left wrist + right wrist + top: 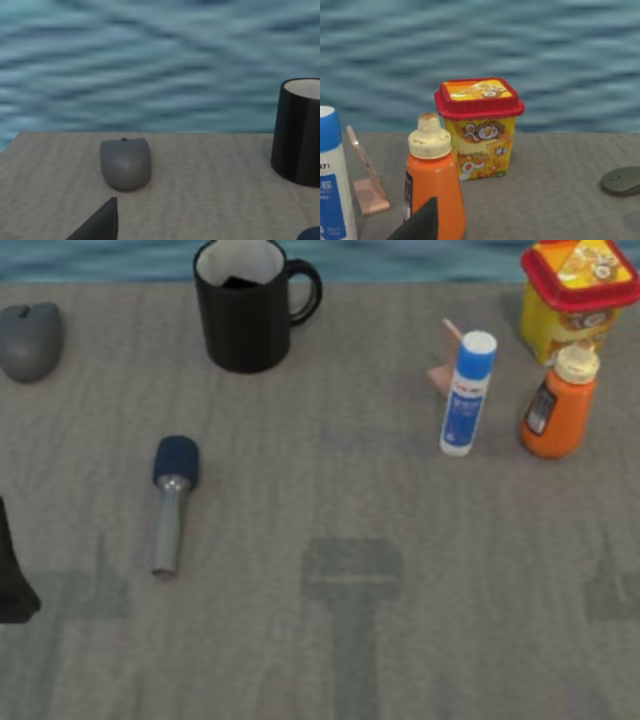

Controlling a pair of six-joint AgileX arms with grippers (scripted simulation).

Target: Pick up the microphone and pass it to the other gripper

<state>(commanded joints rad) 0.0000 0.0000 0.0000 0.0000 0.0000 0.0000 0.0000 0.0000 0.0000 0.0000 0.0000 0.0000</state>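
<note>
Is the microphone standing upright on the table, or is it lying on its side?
Lying on its side. In the top view the microphone shows its full length flat on the table, navy head toward the black mug.

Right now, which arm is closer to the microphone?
Left. Its arm shows at the table's left edge, just left of the microphone. The right arm is out of the top view.

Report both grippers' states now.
Left gripper: at the table's left edge, not holding the microphone; open or shut cannot be told.
Right gripper: only a fingertip shows; cannot be told.
</note>
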